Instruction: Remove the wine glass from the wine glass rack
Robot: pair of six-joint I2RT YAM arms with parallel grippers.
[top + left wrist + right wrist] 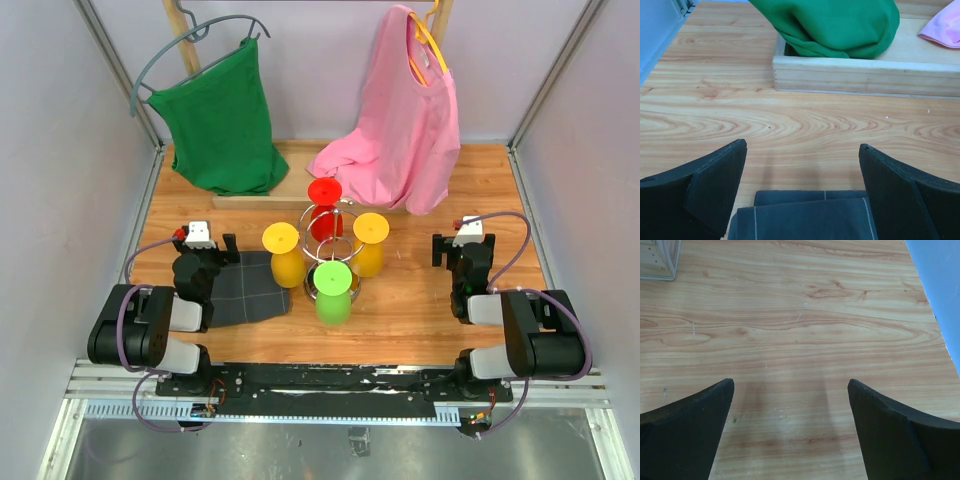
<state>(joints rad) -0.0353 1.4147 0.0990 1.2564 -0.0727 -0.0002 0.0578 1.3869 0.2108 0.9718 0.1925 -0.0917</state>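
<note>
Top view: my left gripper and right gripper are wide open and hold nothing. The rack with glasses stands between them. A crooked pull could snag the wire and tip everything.

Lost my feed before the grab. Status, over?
Left gripper open over grey cloth's edge; right gripper open over bare table. Wine glass rack holds red glass, green glass, two yellow glasses; none lifted. Nothing blocking approach.

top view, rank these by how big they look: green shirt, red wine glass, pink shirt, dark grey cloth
1. pink shirt, only narrowly first
2. green shirt
3. dark grey cloth
4. red wine glass
</note>
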